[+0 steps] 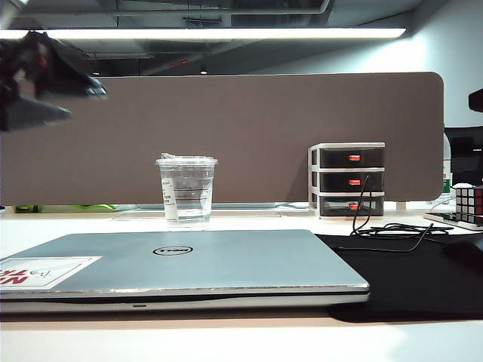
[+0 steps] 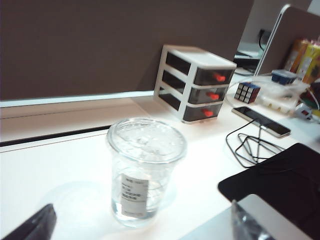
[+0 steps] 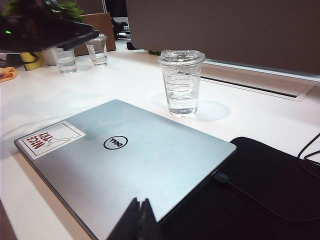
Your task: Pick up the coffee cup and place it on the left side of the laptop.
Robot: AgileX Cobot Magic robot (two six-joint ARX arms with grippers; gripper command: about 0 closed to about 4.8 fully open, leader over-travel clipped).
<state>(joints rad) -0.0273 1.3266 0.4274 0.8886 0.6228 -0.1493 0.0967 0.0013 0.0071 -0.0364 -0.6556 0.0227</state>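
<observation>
The coffee cup (image 1: pixel 186 190) is clear plastic with a clear lid and stands upright on the white table just behind the closed silver laptop (image 1: pixel 181 264). My left gripper (image 1: pixel 79 102) hangs high at the upper left, well above and apart from the cup. In the left wrist view the cup (image 2: pixel 145 170) shows its small white label and stands ahead of the left gripper (image 2: pixel 142 207), which is open and empty. My right gripper (image 3: pixel 139 202) is shut with nothing in it, well above the table off to the right of the laptop (image 3: pixel 125 160), far from the cup (image 3: pixel 181 82).
A small three-drawer unit (image 1: pixel 347 179) stands at the back right with a black cable (image 1: pixel 385 230) lying on the table in front of it. A black mat (image 1: pixel 407 279) lies right of the laptop. A Rubik's cube (image 1: pixel 468 202) and a phone (image 2: pixel 260 121) sit far right. Two other cups (image 3: pixel 65 60) stand far left.
</observation>
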